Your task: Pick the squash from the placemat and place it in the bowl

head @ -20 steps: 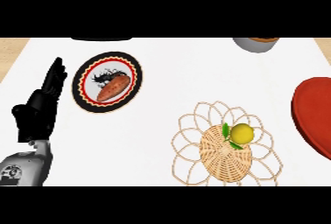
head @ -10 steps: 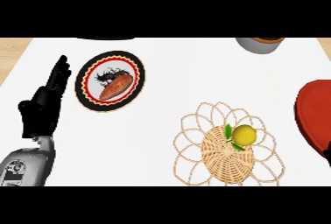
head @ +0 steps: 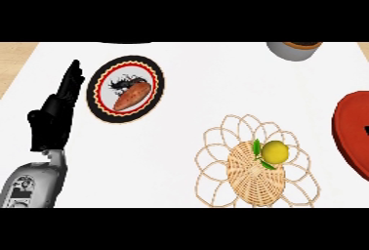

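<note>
On the worktop (head: 209,93): white surface carrying everything listed below.
Left hand (head: 54,114): black, fingers straight and spread slightly, pointing toward the far edge, holding nothing; it stands near the worktop's left edge on a grey forearm (head: 29,185) rising from the near-left corner.
Right hand: outside the view but for a black tip over the bowl.
Squash (head: 275,152): round and yellow with green leaves, lying on the woven placemat (head: 252,168) near the worktop's near edge, toward the mat's far-right part.
Bowl (head: 355,132): red, cut off by the right edge of the view, just beside the placemat and apart from it.
Plate (head: 125,91): black rim with a red and yellow band, just right of the left hand's fingers, carrying an orange-brown sweet potato (head: 132,95).
Far-right corner: a grey pot (head: 294,50), partly out of view.
Between squash and bowl: the placemat's woven loops, then bare worktop.
</note>
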`<action>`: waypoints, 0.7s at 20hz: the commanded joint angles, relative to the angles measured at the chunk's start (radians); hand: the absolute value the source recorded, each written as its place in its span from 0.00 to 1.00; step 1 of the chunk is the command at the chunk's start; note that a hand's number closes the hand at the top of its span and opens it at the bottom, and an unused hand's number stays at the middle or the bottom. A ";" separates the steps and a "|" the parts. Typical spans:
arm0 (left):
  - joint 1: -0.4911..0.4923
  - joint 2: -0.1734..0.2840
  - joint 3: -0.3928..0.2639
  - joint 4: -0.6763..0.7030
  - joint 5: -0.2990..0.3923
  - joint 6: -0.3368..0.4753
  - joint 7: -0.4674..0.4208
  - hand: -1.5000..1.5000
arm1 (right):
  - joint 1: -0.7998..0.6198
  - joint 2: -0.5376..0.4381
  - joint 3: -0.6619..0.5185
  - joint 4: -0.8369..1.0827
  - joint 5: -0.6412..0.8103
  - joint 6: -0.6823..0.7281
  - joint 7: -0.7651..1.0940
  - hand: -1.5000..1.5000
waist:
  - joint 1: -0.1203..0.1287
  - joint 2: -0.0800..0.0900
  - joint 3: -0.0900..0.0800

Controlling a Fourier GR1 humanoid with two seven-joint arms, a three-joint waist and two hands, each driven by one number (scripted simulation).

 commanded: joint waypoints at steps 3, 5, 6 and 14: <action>-0.046 -0.007 0.002 0.052 -0.006 -0.002 0.001 0.50 | -0.249 0.004 0.038 0.378 0.009 0.117 -0.048 0.00 | 0.011 0.008 0.001; 0.028 -0.020 -0.014 0.007 -0.022 0.012 -0.029 0.50 | -0.294 0.002 0.024 0.461 -0.017 0.185 -0.122 0.00 | -0.001 -0.001 0.000; -0.012 0.011 0.010 0.010 0.006 -0.023 -0.005 0.50 | -0.327 0.040 0.029 0.494 -0.013 0.168 -0.150 0.00 | 0.006 0.002 0.001; 0.036 -0.047 -0.043 -0.045 -0.055 0.032 0.014 0.50 | -0.414 -0.042 -0.082 0.736 -0.094 0.333 -0.381 0.00 | -0.016 -0.004 0.000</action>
